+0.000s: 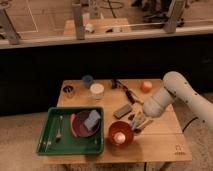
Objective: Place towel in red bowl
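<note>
The red bowl (121, 134) stands near the table's front edge, just right of the green tray, with a pale bright patch in its middle. My gripper (137, 123) hangs low over the table, right beside the bowl's upper right rim, pointing down and left. Its fingers are shut, and a small pale bit of cloth, the towel (142, 125), shows at them, mostly hidden. The white arm (172, 95) reaches in from the right.
A green tray (50, 137) at the left holds a maroon dish (76, 126) with a blue pad (92, 119), plus cutlery. A dark grey block (122, 111), a white cup (97, 91), a blue cup (87, 80), a can (68, 91), an orange (146, 86) and a dark tool (125, 90) lie behind.
</note>
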Available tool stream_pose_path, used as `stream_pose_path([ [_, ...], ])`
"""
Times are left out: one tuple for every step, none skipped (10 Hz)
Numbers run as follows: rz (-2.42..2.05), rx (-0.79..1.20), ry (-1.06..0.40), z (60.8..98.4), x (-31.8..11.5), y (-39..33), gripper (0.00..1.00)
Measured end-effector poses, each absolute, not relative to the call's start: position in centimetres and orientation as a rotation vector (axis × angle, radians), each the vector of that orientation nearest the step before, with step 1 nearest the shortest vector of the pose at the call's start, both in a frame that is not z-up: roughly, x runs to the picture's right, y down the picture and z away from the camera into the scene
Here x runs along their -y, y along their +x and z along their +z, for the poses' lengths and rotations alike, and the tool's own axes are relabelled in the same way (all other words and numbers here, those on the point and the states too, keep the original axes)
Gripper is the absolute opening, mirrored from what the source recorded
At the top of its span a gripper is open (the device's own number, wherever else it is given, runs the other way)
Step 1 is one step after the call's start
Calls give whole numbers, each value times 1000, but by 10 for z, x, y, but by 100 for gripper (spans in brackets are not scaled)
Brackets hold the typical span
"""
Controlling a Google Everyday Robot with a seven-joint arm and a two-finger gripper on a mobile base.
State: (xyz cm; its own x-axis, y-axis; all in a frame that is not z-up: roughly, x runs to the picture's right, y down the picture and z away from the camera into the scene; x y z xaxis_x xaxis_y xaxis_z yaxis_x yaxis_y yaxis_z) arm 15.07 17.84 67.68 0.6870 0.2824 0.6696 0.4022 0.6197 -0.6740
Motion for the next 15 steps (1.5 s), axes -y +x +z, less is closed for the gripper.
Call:
stream_pose_path([
  [-99,840,-934,676,-181,147,0],
  [-121,834,-943,675,-183,141,0],
  [-139,825,-949,675,-186,136,0],
  [-153,808,-957,675,-189,132,0],
  [-170,788,-966,677,-192,126,0],
  [-196,767,-984,680,-196,119,0],
  [-242,731,-1031,686,-206,114,0],
  [-277,706,-1061,689,-214,111,0],
  [-304,687,-1081,691,-218,108,0],
  [-303,687,-1081,691,-218,108,0],
  [-300,686,-1081,691,-219,110,0],
  [-304,687,-1082,691,-218,108,0],
  [-302,688,-1081,692,-214,108,0],
  [-303,684,-1082,694,-210,107,0],
  [-311,675,-1087,697,-208,103,0],
])
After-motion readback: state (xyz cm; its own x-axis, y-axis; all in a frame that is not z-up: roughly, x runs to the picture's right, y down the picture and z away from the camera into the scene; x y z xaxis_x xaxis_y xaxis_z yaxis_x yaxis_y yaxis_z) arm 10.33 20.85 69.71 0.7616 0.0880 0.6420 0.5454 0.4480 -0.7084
